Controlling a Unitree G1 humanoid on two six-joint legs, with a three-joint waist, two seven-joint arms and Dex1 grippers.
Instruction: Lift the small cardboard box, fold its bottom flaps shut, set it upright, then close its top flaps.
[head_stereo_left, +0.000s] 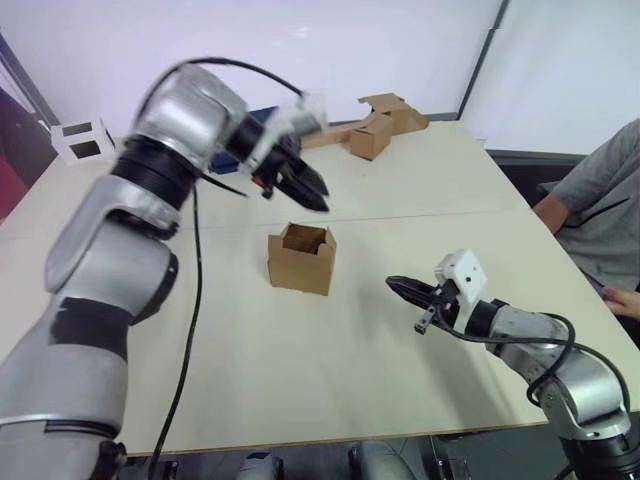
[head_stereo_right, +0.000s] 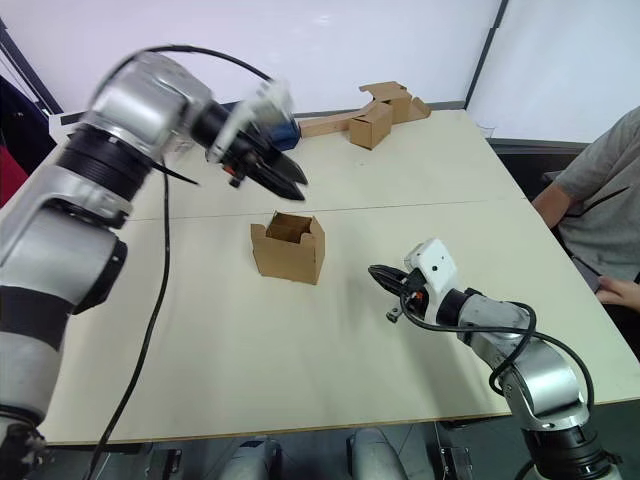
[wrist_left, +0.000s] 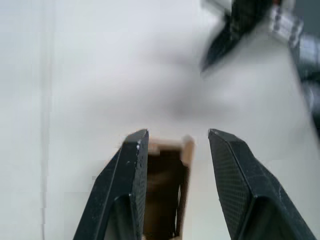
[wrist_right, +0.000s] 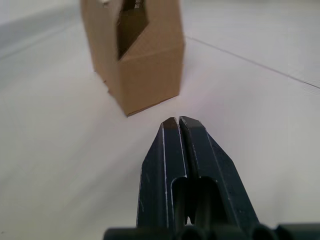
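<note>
The small cardboard box stands upright on the middle of the table, its open end facing up. Its top flaps stand raised around the opening. The bottom flaps are hidden under it. My left gripper hovers above and just behind the box, open and holding nothing; in the left wrist view the box lies below, between the two fingers. My right gripper is low over the table to the right of the box, shut and empty, pointing at the box from a short distance.
Another brown box joined to a long cardboard strip lies at the far edge. A small white frame stands at the back left. A person sits at the table's right side, one hand near its edge.
</note>
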